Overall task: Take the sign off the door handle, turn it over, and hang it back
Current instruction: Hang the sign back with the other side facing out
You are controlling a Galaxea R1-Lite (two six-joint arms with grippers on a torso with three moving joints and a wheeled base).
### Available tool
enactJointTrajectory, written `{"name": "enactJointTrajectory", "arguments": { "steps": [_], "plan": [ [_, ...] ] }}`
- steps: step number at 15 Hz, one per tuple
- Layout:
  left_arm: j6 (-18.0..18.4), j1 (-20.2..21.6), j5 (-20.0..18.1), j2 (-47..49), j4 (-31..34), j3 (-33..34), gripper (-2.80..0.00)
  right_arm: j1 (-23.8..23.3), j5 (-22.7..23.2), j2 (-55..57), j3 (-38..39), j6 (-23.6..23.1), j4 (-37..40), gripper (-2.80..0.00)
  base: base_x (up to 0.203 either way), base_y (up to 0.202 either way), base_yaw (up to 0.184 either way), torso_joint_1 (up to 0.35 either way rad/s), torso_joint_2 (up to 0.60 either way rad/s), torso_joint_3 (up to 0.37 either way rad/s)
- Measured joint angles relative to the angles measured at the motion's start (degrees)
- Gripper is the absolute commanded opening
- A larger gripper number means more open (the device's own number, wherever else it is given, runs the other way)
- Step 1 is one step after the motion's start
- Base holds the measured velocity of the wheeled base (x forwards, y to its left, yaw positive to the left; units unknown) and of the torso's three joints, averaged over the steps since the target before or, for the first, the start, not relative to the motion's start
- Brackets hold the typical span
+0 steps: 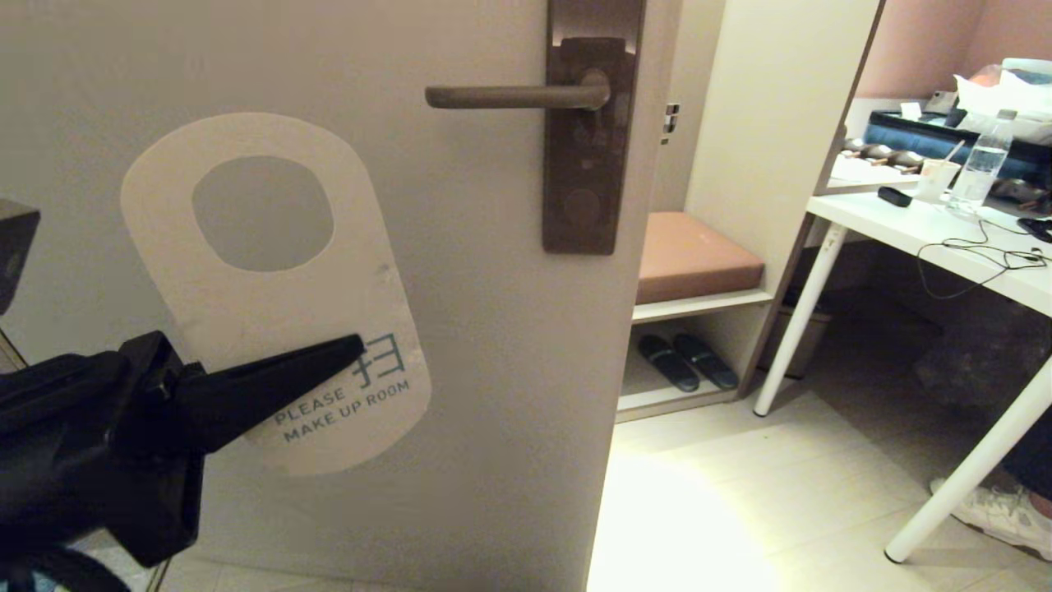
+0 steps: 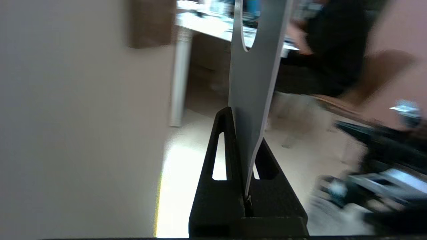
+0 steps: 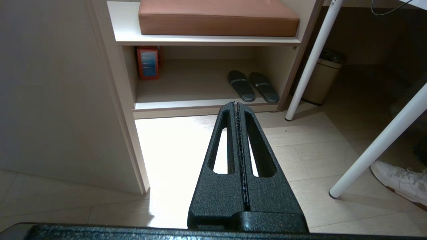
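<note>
You are looking at the sign (image 1: 271, 288), an off-white rounded card with a large round hole, showing "PLEASE MAKE UP ROOM" in blue-grey letters. It is off the handle (image 1: 514, 96), held in front of the door (image 1: 460, 345), lower and to the left of the lever. The left gripper (image 1: 349, 349) is pinching the card's lower part between closed fingers, covering some of the print. The left wrist view is showing the card edge-on, its other face grey. The right gripper (image 3: 236, 104) is pointing roughly level, fingers pressed together on nothing.
</note>
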Motion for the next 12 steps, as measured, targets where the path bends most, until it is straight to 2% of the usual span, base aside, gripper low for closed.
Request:
{"name": "enactJointTrajectory", "arguments": {
  "steps": [4, 8, 12],
  "plan": [
    [6.9, 3.3, 5.4, 3.1, 2.9, -3.7, -2.80, 0.0, 0.0, 0.0, 0.0, 0.0, 0.0, -2.80, 0.000, 0.000, 0.000, 0.000, 0.00, 0.000],
    [9.6, 3.6, 10.1, 5.0, 7.4, -8.3, -2.80, 0.0, 0.0, 0.0, 0.0, 0.0, 0.0, -2.80, 0.000, 0.000, 0.000, 0.000, 0.00, 0.000],
    [15.1, 3.5, 11.2, 6.1, 8.7, -9.4, -2.80, 0.0, 0.0, 0.0, 0.0, 0.0, 0.0, -2.80, 0.000, 0.000, 0.000, 0.000, 0.00, 0.000]
  ]
}}
